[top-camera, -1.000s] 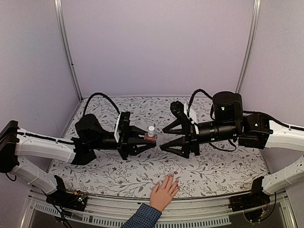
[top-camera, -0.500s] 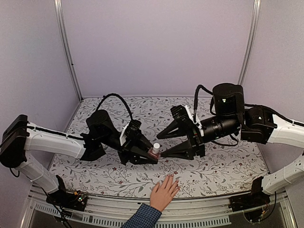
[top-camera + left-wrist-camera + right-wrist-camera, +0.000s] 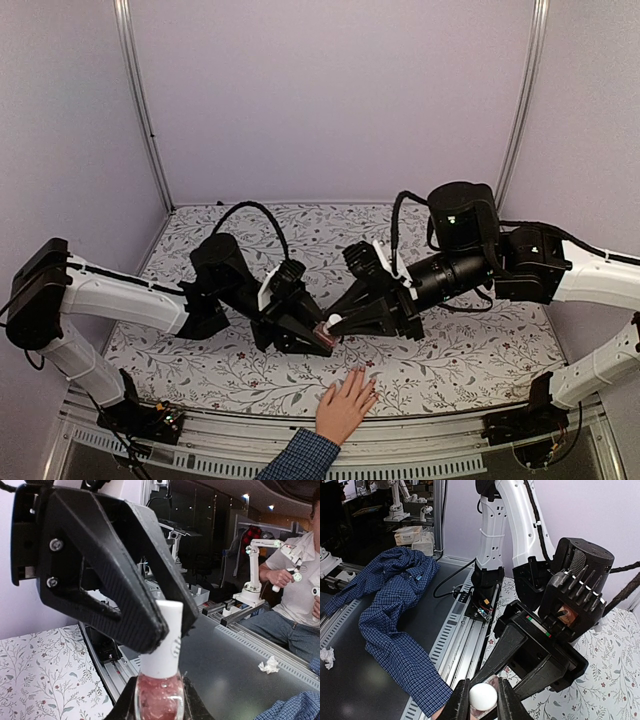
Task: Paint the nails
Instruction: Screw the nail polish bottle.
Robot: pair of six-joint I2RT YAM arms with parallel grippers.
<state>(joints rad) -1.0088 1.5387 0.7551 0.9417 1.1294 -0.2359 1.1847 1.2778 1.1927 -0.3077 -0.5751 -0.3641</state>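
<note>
L gripper (image 3: 322,338): clamps bottle (image 3: 159,701) | R gripper (image 3: 484,697): pinches cap (image 3: 162,640) | hand (image 3: 347,405): flat, nr edge

Top view: even, diffuse light from overhead, with soft, faint shadows under the arms on the worktop (image 3: 470,360). Wide-angle bowing of the frame posts (image 3: 138,100) toward the edges. The nails (image 3: 364,377) on the hand (image 3: 345,405) are small but visible.
Left wrist: bottle (image 3: 159,702) very close, slightly soft; background dim, ceiling spots.
Right wrist: white cap (image 3: 483,696) nearly blown out; left side dim, wall bright.
</note>
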